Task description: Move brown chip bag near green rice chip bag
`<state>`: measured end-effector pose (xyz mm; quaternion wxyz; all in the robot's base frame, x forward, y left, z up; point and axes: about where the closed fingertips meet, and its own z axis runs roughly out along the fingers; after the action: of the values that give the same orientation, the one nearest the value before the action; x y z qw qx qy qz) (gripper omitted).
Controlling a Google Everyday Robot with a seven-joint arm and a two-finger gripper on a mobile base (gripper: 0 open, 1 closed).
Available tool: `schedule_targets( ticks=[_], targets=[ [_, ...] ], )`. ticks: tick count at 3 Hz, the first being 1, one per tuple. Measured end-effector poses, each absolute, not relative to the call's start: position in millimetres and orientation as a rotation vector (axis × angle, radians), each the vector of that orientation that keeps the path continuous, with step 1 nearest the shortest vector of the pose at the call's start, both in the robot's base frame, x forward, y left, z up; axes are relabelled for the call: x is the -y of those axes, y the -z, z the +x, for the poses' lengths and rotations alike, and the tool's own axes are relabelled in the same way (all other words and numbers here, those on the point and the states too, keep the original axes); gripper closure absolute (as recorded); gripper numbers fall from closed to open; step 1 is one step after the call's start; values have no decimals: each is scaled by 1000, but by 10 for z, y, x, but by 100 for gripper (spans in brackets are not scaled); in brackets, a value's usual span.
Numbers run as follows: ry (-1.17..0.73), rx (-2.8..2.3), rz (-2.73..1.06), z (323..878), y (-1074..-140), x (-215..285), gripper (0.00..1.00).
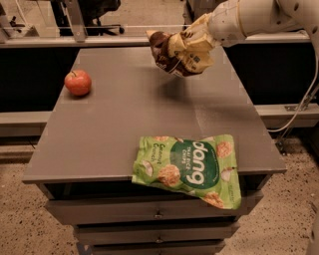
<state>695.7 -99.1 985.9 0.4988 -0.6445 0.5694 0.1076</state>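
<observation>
I start with the grey cabinet's surface (114, 124), which takes up most of my view, with drawers (159, 214) below its front edge. The white arm (249, 15) reaches in from the upper right.

The green rice chip bag (192, 167) lies flat at the front of the surface. Its lower right corner hangs over the edge, above the top drawer.

The brown chip bag (172, 52) is in the air over the far right part of the surface, well apart from the green one, and throws a faint shadow below. The gripper (199, 42) has it by the crumpled cream-coloured end. The fingers are pinched shut on that end, and the dark body of the bag juts out to the left.

I judge the bag to be very light, soft and crinkly, its film slick and its contents easily crushed. A pinch on the gathered end suits it better than a squeeze across the belly, though it may swing or slip during a fast move.

I would set it down on the bare surface just behind the green bag, without touching it, since a nudge could tip that overhanging bag off.

A red apple (78, 82) sits at the far left, clear of the path.
</observation>
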Motion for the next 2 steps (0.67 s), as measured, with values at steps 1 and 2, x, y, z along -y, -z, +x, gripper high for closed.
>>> schedule_targets(
  ticks=[1,2],
  targets=[
    [-262,-1379,-1557,6962,-9858,985,100],
    [-277,-1359,-1584,6965,-9836,956,100]
  ],
)
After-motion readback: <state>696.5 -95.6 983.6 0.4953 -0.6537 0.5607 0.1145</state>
